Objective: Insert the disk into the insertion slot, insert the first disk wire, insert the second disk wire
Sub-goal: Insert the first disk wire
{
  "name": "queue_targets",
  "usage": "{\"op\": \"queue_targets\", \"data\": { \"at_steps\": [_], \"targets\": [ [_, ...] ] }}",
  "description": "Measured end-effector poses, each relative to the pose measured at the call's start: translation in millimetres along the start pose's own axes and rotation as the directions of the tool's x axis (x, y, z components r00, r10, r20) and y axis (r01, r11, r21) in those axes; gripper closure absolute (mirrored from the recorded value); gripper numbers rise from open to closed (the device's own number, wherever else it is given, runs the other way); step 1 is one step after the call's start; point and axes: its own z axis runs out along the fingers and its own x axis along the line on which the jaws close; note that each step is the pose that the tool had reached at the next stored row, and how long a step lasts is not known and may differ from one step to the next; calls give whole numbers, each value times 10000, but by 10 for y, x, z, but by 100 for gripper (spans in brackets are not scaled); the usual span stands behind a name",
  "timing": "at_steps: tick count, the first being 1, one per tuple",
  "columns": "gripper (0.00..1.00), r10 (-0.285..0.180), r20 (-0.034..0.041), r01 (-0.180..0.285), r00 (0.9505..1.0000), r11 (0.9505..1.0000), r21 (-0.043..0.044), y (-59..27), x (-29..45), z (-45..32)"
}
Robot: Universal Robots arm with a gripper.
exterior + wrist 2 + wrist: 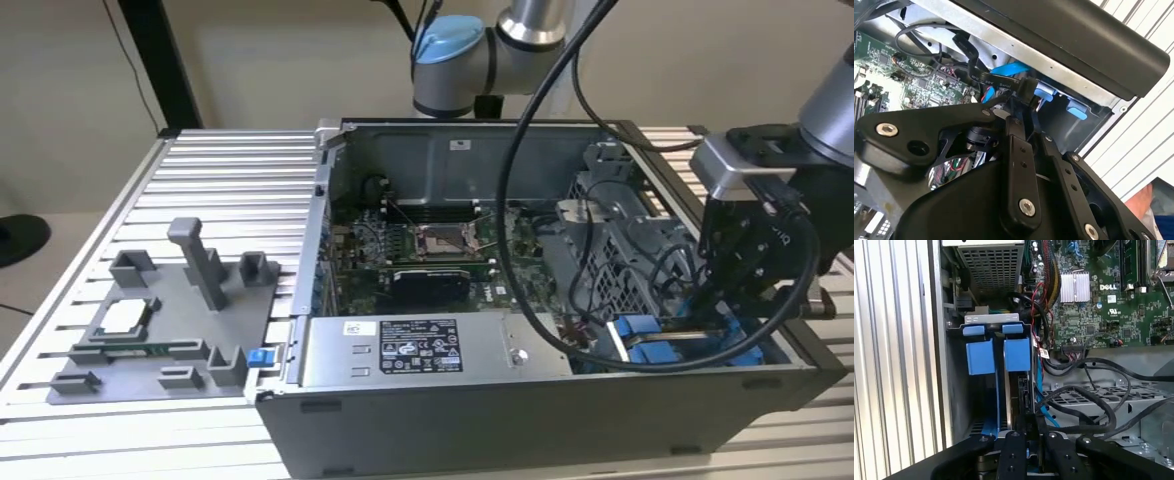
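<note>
the disk (1017,355) already sits down in the insertion slot (956,390), and the gripper (1026,415) looks pinched on a black disk wire (992,79), so i'd say 1 of the 2 wires is going in, needing a square push

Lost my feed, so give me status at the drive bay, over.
Hand low at the slot. Disk looks seated on edge inside. Black cables crowd alongside.

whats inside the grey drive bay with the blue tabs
Two bright blue plastic tabs sit side by side in the grey metal drive bay, a thin blue cable beside them. The black claw covers what lies deeper.
</note>
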Motion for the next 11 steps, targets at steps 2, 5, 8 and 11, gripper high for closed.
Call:
{"op": "queue_targets", "data": {
  "at_steps": [2, 5, 8, 11],
  "targets": [
    [100, 0, 13, 0, 10000, 10000, -1, 0, 0, 8],
    [0, 0, 27, 0, 10000, 10000, -4, -1, 0, 18],
    [0, 9, 25, -9, 10000, 10000, -1, 1, -1, -49],
    [0, 10, 23, -10, 10000, 10000, -1, 6, -7, -182]
  ]
}}
